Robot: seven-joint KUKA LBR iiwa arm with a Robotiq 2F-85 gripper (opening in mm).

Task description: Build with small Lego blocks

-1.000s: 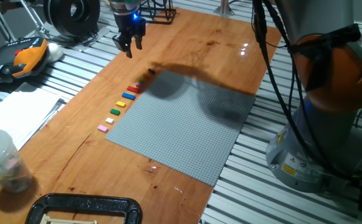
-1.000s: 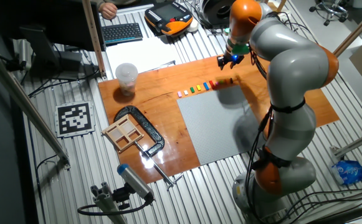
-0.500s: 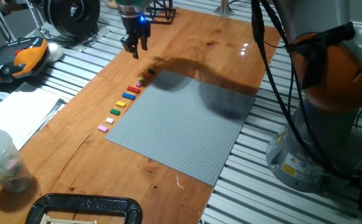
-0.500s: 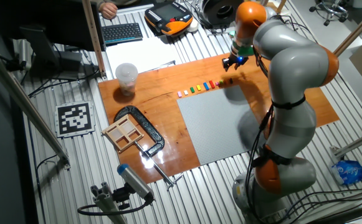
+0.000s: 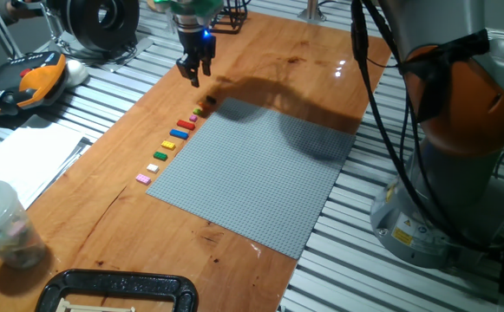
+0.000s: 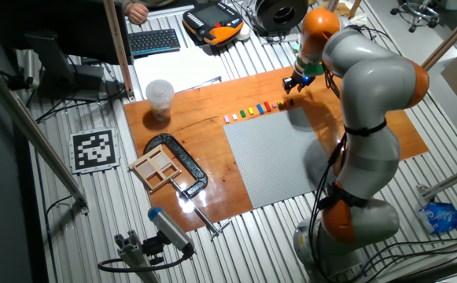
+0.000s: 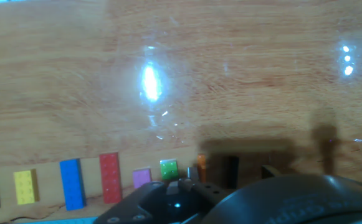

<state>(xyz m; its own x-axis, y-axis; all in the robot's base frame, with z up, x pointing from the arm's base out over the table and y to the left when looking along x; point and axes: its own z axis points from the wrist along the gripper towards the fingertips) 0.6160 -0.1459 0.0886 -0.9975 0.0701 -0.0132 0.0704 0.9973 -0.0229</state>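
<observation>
Overhead, the tool (image 5: 193, 73) hung above the wooden table (image 5: 304, 61), near the far end of the small Lego blocks (image 5: 172, 142); its fingers were parted. The blocks lay in a row along the edge of the grey baseplate (image 5: 260, 178), pink nearest the plastic cup (image 5: 0, 224) and darker ones toward the tool. A black clamp (image 5: 117, 289) lay flat on the table. Slatted metal surrounded the wood, with papers (image 5: 22, 165) and an orange-and-black pendant (image 5: 26, 82) lying beyond.
</observation>
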